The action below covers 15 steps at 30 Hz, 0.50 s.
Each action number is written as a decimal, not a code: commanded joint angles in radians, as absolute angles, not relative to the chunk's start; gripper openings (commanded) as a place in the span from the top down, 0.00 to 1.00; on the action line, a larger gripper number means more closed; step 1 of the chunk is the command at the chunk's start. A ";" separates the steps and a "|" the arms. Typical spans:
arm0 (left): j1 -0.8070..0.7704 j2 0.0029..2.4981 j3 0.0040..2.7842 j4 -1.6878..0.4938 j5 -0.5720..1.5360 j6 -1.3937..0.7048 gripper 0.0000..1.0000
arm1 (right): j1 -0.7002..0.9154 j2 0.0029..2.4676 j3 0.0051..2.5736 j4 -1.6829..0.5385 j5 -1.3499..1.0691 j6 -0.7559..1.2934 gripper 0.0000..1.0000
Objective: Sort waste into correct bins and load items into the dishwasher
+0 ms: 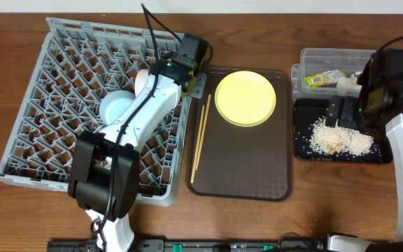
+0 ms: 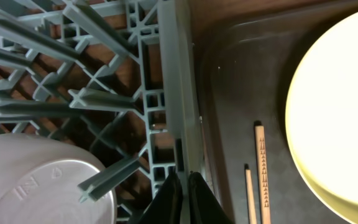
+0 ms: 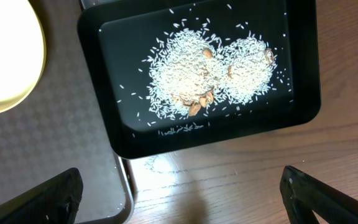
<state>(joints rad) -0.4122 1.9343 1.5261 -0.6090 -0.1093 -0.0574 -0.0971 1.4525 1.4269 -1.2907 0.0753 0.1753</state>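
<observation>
Your left gripper (image 2: 184, 198) has its fingers pressed together on nothing, just over the right-hand wall of the dish rack (image 2: 173, 93), and the chopsticks (image 2: 261, 174) lie close by on the brown serving tray (image 1: 243, 168), beside the yellow plate (image 1: 245, 98). Expect the chopsticks to be light, stiff and thin, apt to roll or splay on that smooth tray, so pinch both across their middle; the plate looks rigid and slick and lies flat, so take it by the rim. Your right gripper (image 3: 182, 199) hangs with fingers spread wide and empty above the black tray (image 3: 185, 146) of rice crumbs (image 3: 210, 74)
</observation>
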 commanded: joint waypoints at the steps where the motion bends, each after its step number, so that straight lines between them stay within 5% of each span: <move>1: -0.400 1.947 1.526 -0.657 -0.114 -0.045 0.94 | -0.098 1.449 1.442 -1.294 0.071 0.178 0.01; 15: -0.403 1.922 1.532 -0.694 -0.018 -0.045 0.94 | -0.098 1.449 1.442 -1.295 0.071 0.179 0.01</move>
<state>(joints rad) -0.4034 1.9278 1.5398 -0.6735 -0.0509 -0.0513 -0.0971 1.4525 1.4269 -1.2915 0.0753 0.1757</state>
